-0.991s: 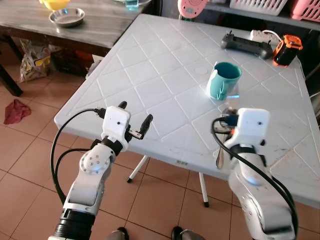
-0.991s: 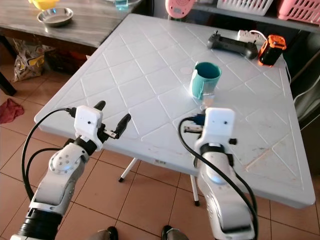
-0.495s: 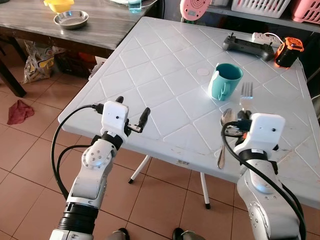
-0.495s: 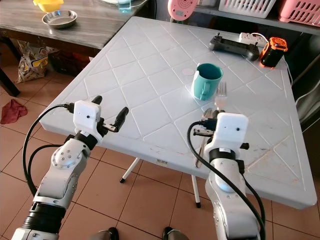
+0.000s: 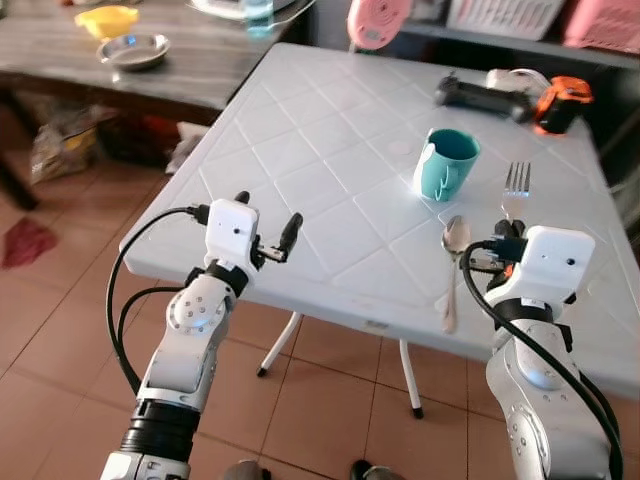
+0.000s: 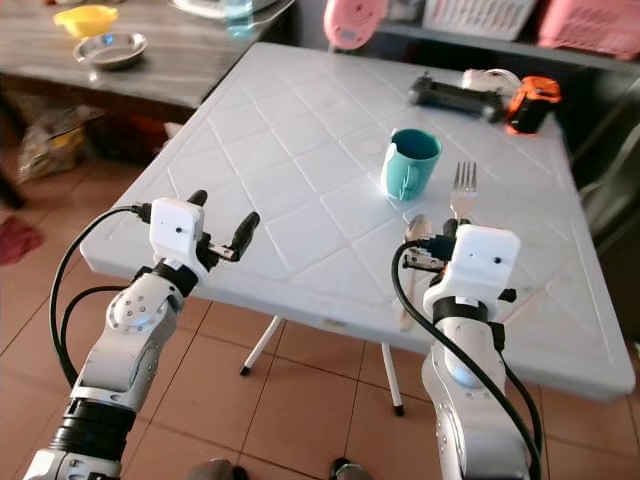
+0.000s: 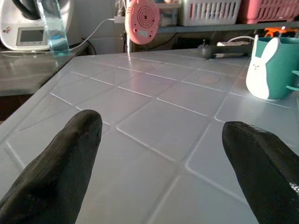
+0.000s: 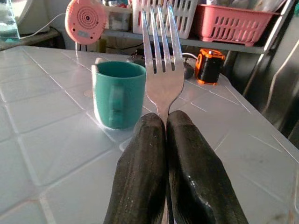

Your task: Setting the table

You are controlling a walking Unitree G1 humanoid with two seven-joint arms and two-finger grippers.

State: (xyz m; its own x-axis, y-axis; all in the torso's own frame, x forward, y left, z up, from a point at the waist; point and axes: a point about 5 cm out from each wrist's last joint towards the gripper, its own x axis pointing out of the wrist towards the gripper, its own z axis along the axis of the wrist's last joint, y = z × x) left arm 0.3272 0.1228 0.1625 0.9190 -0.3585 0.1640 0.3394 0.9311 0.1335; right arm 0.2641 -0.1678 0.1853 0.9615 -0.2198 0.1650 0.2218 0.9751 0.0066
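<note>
A teal mug (image 5: 445, 163) with a white rabbit on it stands on the white plastic table (image 5: 300, 150), right of the middle. A spoon (image 5: 452, 262) lies in front of the mug, bowl toward it. My right gripper (image 8: 166, 126) is shut on the handle of a fork (image 5: 514, 188), just right of the spoon, with the tines pointing away from me and level with the mug. My left gripper (image 5: 268, 212) hovers open over the table's near left edge, with nothing between its fingers (image 7: 70, 154).
At the table's far side lie a black controller (image 5: 480, 95) and an orange-black device (image 5: 563, 100), with a pink round gadget (image 5: 378, 15) beyond the edge. A dark wooden table at back left holds a steel bowl (image 5: 133, 50) and a yellow bowl (image 5: 107, 18). Tiled floor lies below.
My right gripper has drawn back and to the right with the fork, uncovering the spoon on the table. The left gripper stays open in about the same place. The camera has shifted slightly.
</note>
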